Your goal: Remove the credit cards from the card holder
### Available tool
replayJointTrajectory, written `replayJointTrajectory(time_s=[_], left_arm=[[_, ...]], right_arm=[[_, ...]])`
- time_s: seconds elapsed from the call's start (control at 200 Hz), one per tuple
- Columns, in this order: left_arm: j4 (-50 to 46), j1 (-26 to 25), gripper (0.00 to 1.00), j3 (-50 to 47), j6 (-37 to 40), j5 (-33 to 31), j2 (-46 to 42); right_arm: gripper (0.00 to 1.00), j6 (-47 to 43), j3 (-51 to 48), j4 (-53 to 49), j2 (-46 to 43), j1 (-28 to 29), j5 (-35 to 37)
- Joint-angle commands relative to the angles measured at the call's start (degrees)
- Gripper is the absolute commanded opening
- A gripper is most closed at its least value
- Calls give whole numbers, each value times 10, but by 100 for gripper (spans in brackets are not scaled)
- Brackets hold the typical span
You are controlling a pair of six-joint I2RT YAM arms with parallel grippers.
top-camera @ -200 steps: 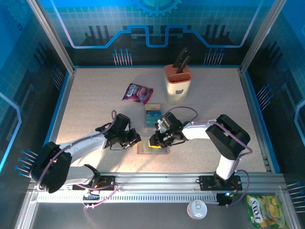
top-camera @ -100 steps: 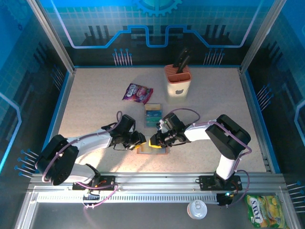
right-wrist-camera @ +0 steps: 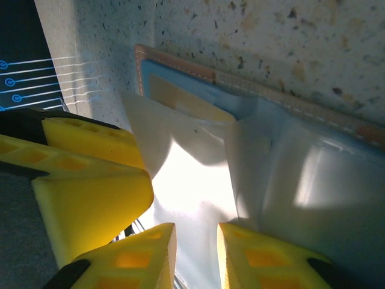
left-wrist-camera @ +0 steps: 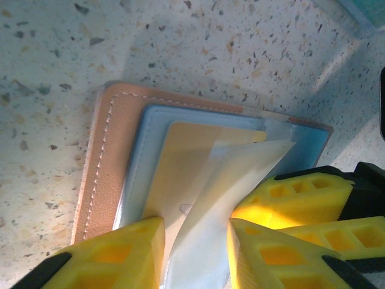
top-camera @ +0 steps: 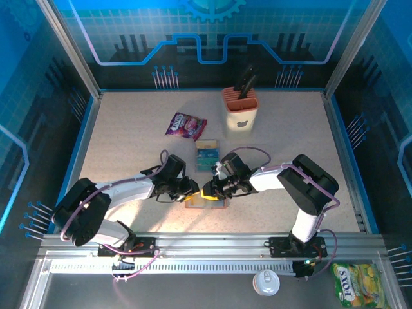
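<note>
The brown card holder (top-camera: 207,202) lies open on the table in front of both arms, its grey-blue inner face up (left-wrist-camera: 111,150). A tan card (left-wrist-camera: 174,162) sits in its pocket, also seen from the right wrist (right-wrist-camera: 180,99). A clear sleeve flap (left-wrist-camera: 228,180) stands up from the holder. My left gripper (top-camera: 193,188) (left-wrist-camera: 195,253) has its pads apart on both sides of that flap. My right gripper (top-camera: 210,190) (right-wrist-camera: 197,256) pinches the same flap (right-wrist-camera: 192,198) from the other side. Teal and blue credit cards (top-camera: 206,156) lie stacked just behind the holder.
A purple snack packet (top-camera: 185,125) lies at the back left of the cards. The beige knife block (top-camera: 241,111) with an orange top stands behind them. The two grippers' yellow fingers (left-wrist-camera: 301,192) sit almost against each other over the holder.
My left gripper has slid right onto the card holder and opened part way around the raised flap. The right gripper has stayed on the flap.
</note>
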Motion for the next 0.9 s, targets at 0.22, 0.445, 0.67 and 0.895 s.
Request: replayJointTrajectory(time_s=[0.22, 0.445, 0.67, 0.895], left_arm=[[2, -4, 26, 21, -2, 7, -2], [-32, -4, 27, 53, 14, 16, -11], [-41, -16, 26, 86, 20, 30, 2], [-34, -34, 24, 102, 20, 35, 35]], right_arm=[[27, 2, -10, -9, -33, -4, -1], [27, -26, -1, -82, -106, -7, 36], [28, -46, 5, -143, -169, -22, 72], [28, -44, -7, -148, -190, -34, 80]])
